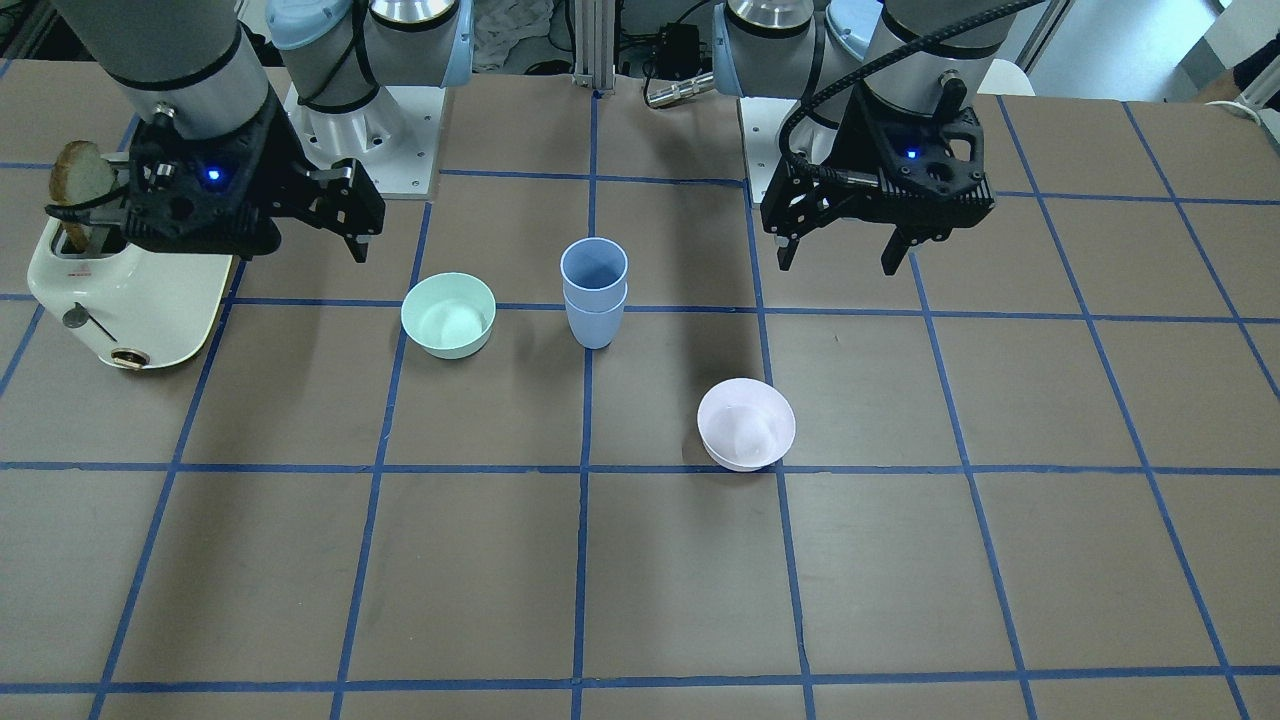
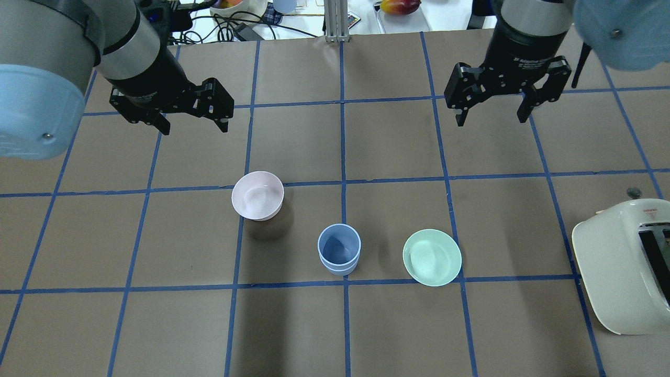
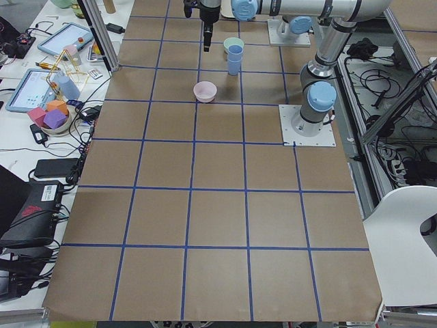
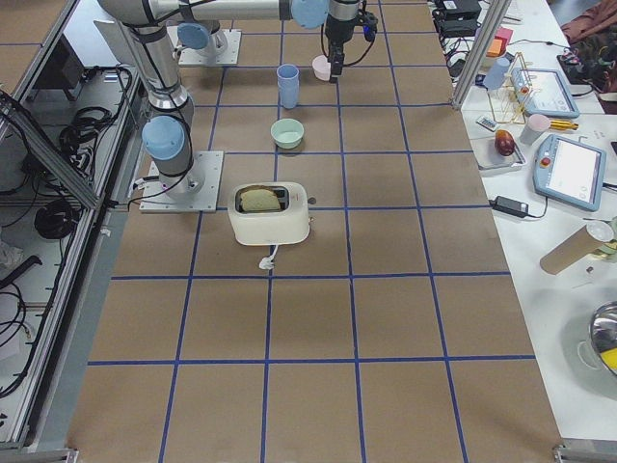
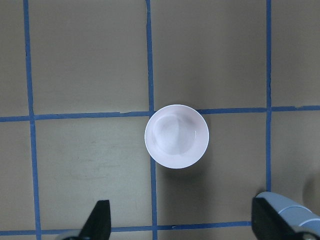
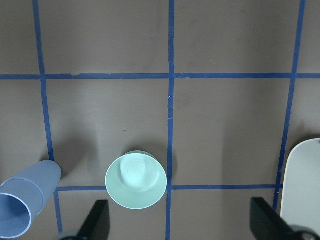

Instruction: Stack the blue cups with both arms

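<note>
Two blue cups (image 2: pixel 339 256) stand upright on the table (image 2: pixel 398 157), one nested inside the other. They are between the left fingers (image 2: pixel 222 112) and the right fingers (image 2: pixel 459 112), well apart from both. Both pairs of fingers are spread wide and hold nothing. There are two bowls: one pink bowl (image 2: pixel 257 195) on the left fingers' side of the cups and one green bowl (image 2: pixel 432 257) on the right fingers' side. One toaster (image 2: pixel 617 272) sits farther out on the right fingers' side; its red label is too small to read.

mint bowl (image 2: pixel 432 257) and pink bowl (image 2: pixel 257 195) either side of blue cups (image 2: pixel 339 250), open gaps between
</note>
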You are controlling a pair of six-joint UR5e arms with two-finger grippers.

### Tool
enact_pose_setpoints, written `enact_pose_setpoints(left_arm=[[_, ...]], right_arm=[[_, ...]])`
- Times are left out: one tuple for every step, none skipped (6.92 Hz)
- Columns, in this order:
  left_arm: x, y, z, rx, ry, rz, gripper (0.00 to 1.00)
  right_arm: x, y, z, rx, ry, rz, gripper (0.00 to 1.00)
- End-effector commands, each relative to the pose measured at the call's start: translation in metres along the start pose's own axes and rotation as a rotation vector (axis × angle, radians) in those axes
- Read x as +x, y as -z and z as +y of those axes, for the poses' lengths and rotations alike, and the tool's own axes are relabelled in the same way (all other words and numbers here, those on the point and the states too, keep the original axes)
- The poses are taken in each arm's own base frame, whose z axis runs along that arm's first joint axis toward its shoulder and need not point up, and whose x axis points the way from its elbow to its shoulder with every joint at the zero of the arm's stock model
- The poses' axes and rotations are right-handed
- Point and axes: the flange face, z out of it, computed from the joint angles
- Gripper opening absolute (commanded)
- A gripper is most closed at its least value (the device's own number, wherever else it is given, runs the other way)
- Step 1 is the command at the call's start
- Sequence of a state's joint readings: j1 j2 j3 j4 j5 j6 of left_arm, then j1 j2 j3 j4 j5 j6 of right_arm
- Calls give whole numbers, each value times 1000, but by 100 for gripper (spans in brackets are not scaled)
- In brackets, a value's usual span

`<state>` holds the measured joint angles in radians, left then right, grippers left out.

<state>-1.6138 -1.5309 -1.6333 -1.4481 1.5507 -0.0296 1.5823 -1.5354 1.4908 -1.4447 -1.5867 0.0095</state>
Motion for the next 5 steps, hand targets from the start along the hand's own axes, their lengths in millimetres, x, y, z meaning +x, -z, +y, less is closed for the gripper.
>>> enact_pose_setpoints(left_arm=[[0,0,0,0,1,0,100],[0,0,0,0,1,0,100],[0,0,0,0,1,0,100],[0,1,0,1,1,0,100],[0,0,0,0,1,0,100]], right_arm=[[13,10,11,-2,-14,28,100],[13,11,11,1,-14,28,100],[13,10,11,-2,-14,28,100],[13,10,11,-2,-14,28,100],[13,9,13,-14,-14,27,100]])
